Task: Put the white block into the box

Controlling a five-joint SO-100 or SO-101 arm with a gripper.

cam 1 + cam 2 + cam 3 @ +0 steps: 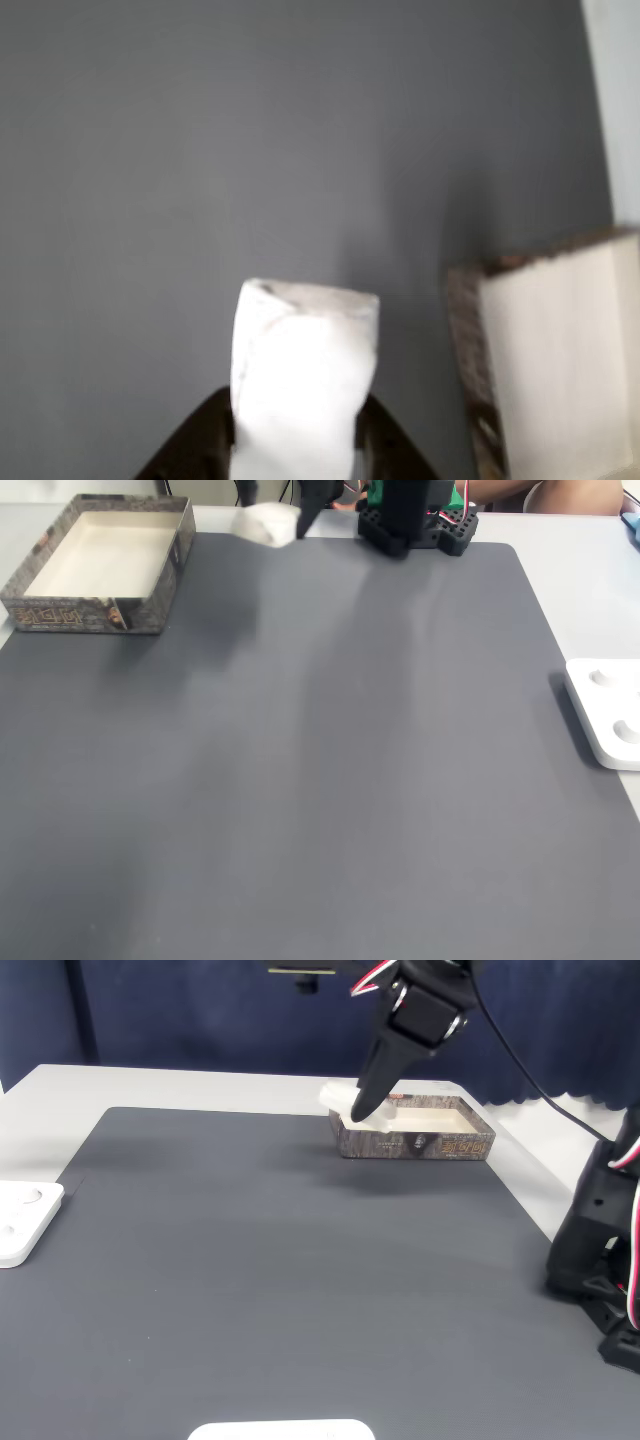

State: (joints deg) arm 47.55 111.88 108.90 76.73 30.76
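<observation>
Gripper point(296, 440) clenched on the white block point(303, 375), black fingers point(195, 440) pressing on its two sides, held in the air above the dark grey mat point(330, 760) near the far edge in a fixed view, block point(266, 523) just beside the box. Box point(95, 565) standing open at the far left corner of the mat in that view, pale floor and speckled rim. Flat white device point(605, 712) with round buttons lying off the right edge of the mat, well apart.

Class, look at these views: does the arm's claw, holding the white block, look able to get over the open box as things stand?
Probably yes. The claw holds the white block above the mat, beside the box; the box's top is open and nothing stands between them.
</observation>
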